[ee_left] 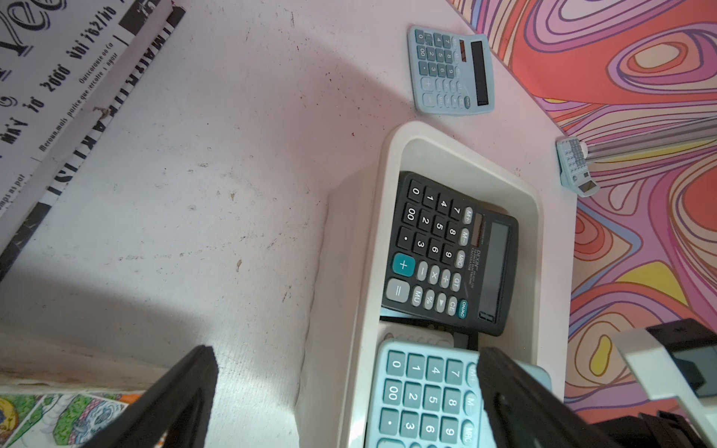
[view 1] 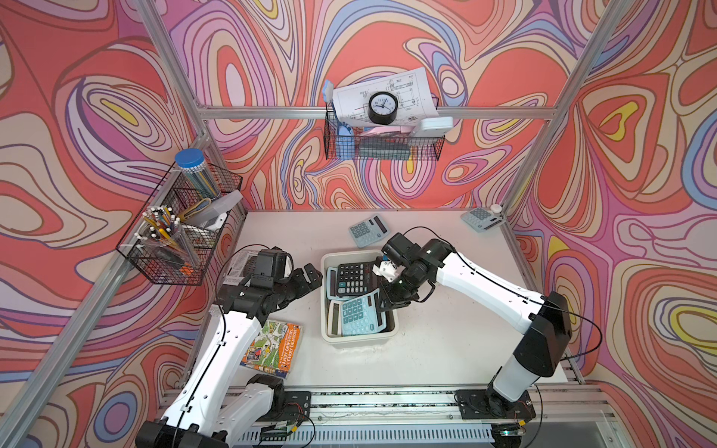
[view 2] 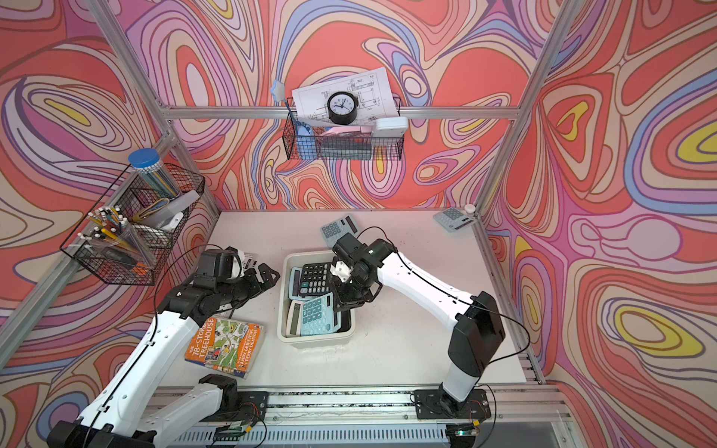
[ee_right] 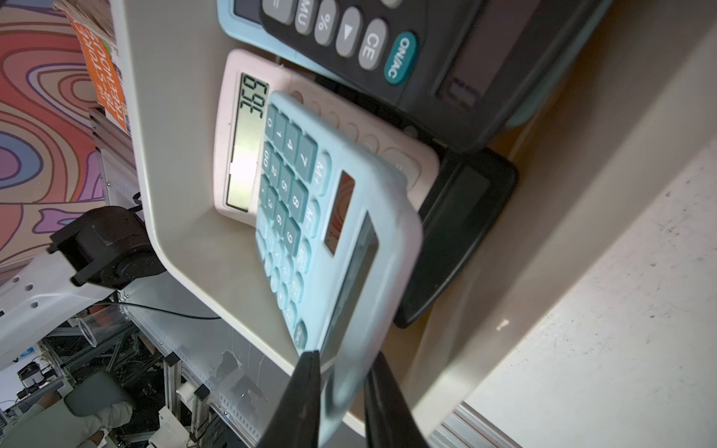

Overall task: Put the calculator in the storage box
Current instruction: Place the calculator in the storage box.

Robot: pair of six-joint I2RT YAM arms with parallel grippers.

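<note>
The light-blue plastic calculator (ee_right: 329,217) with teal keys lies tilted inside the cream rectangular plastic storage box (ee_right: 174,116). It lies over a pale pink calculator (ee_right: 240,143), and its display end is raised towards the right gripper (ee_right: 341,360). That gripper's two black fingers (ee_right: 302,388) stand close on either side of the raised edge, but I cannot tell from here whether they pinch it or have let go. I judge this to be the release step. To do it well I would let the jaws part fully before lifting, then draw straight up and clear of the box, so no finger hooks the edge and drags the calculator back over the rim. Flat or leaning on its neighbours, it counts as in. The left gripper (view 1: 312,279) hangs near the box's other long side, and the left wrist view shows its fingers spread wide with nothing between them; I would leave it there. Only the right wrist view gives me the lit display beneath the blue one and the placing of the fingers. Both top views add what it lacks: a pale-blue desk calculator (view 1: 368,230) just beyond the box, and a small pale calculator (view 1: 483,219) in the far corner of the white table (view 1: 446,341).
</note>
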